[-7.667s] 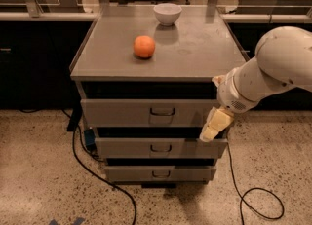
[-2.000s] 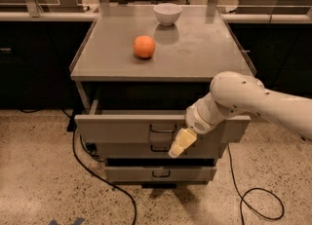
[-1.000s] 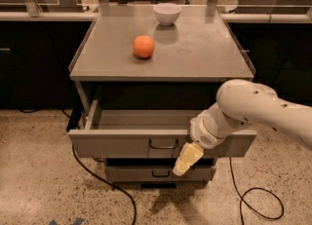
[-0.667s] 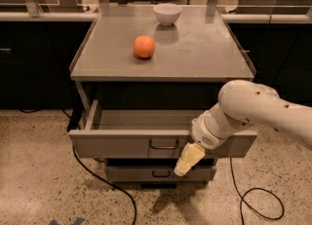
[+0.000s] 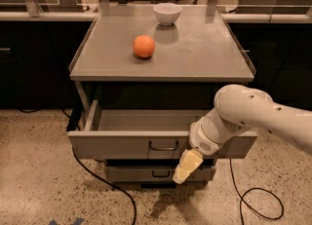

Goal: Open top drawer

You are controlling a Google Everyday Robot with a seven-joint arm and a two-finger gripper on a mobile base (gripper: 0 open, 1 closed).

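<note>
The top drawer is a wide grey metal drawer of the grey cabinet. It stands pulled out towards me, and its inside shows nothing in it. Its small dark bail handle sits at the middle of the front panel. My gripper has cream-coloured fingers that point down and left. It hangs just right of the handle and a little below the drawer's front edge, apart from the handle. My white arm comes in from the right and hides the drawer front's right part.
An orange and a white bowl sit on the cabinet top. A narrower lower drawer is shut below. Black cables run over the speckled floor on both sides. Dark counters stand behind.
The top drawer has come out from shut to well open. My gripper moved with it, down and towards me; over the last second the drawer has barely moved.
</note>
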